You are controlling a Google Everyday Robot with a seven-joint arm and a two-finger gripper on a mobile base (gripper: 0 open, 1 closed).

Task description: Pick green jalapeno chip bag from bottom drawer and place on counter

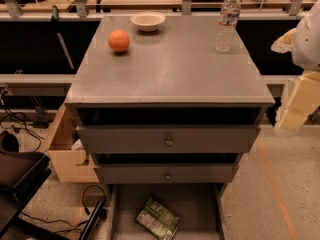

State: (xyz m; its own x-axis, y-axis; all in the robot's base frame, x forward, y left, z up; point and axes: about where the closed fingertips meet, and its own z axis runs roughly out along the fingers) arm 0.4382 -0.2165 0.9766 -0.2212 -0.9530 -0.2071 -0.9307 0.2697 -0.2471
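The green jalapeno chip bag (157, 218) lies flat on the floor of the bottom drawer (197, 204), turned at a slant, a little left of the drawer's middle and close to the lower edge of the view; nothing touches it; the drawer stands pulled out, and its grey floor shows around the bag. Above it sit two knobbed drawers (167, 156), one over the other. Over these spreads the counter (170, 74); on it an orange ball (119, 40) rests near the back left, a pale bowl (148, 20) stands just behind it at the far edge, and a clear water bottle (227, 21) stands upright at the back right. The gripper (300, 101) shows as a pale, blocky shape at the right edge of the view, beside the counter's right side and well apart from the bag; whether it is spread or closed, I cannot tell. A wooden box (65, 151) stands on the floor to the cabinet's left.
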